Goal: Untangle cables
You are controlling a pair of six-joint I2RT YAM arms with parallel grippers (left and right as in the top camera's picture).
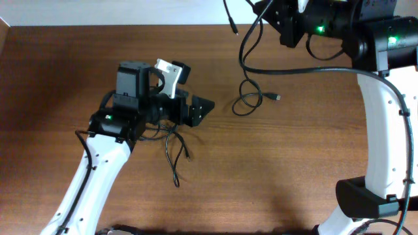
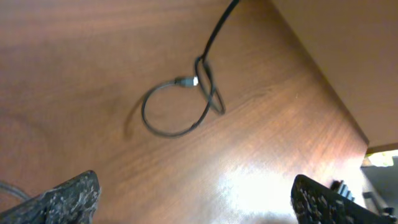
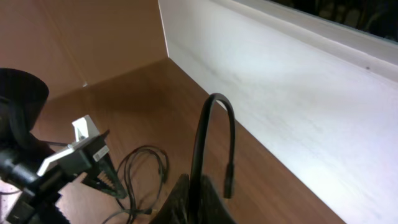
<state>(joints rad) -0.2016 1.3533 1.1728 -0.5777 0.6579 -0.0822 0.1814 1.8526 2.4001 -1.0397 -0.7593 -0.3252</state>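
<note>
Brown wood-grain worktop (image 1: 52,78), bounded at the far edge by a white wall (image 1: 130,12). High at the far right, right hand (image 3: 196,204) clamped shut on the first cable (image 3: 216,98), a thin black cord, and held well above the wood. From that grip, a short length arching up and over, with its end plug (image 3: 228,182) dangling free, as seen from the right wrist. On the other side of the grip, hanging down to the worktop and ending there in a small loop (image 2: 177,109) lying flat, crossed over itself at more than one point. Silver-tipped plug (image 1: 275,98) at the loop's right edge, pointing right in the overhead view. Left of centre, left hand (image 1: 201,111) spread wide and holding nothing, raised off the wood, fingers (image 2: 68,198) aimed toward the loop yet well apart from it. Beneath the left arm (image 1: 98,163), second cable (image 1: 173,153) lying slack on the worktop, partly hidden by the wrist, with two thin ends trailing toward the near edge. Well apart from the first cable, not touching it. Whether knotted under the arm: cannot tell.
</note>
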